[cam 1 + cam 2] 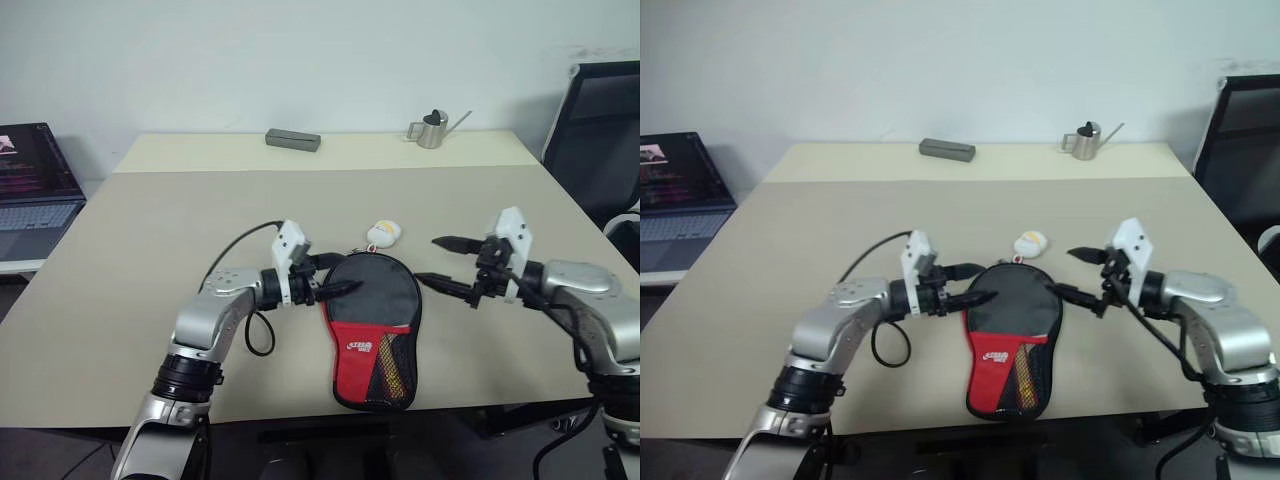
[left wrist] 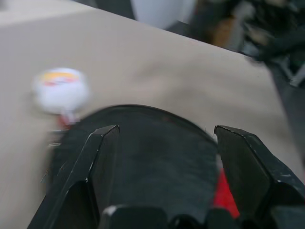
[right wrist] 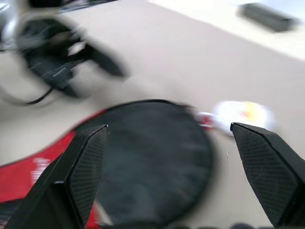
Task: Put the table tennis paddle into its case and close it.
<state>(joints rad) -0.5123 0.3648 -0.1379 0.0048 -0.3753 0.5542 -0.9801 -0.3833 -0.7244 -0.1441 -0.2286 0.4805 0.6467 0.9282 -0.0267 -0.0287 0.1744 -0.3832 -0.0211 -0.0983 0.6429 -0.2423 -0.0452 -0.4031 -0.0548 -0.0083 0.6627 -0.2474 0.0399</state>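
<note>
The case (image 1: pixel 373 322) lies flat on the tan table (image 1: pixel 150 240) near its front edge, round black part away from me, red mesh-pocket part toward me. The table tennis paddle is hidden. My left gripper (image 1: pixel 335 275) hovers at the case's left upper edge, pointing right, fingers (image 2: pixel 95 157) apart with the black fabric showing beyond them. My right gripper (image 1: pixel 432 262) hangs just right of the case, pointing left, spread wide with nothing between its fingers (image 3: pixel 86 157). A small white-and-yellow ball (image 1: pixel 383 233) rests just beyond the case's top.
A grey bar-shaped box (image 1: pixel 293 139) and a metal watering can (image 1: pixel 432 129) stand at the table's far edge. A laptop (image 1: pixel 35 190) sits off to the left, a black chair (image 1: pixel 605 130) to the right. A black cable loop (image 1: pixel 258 335) hangs by my left arm.
</note>
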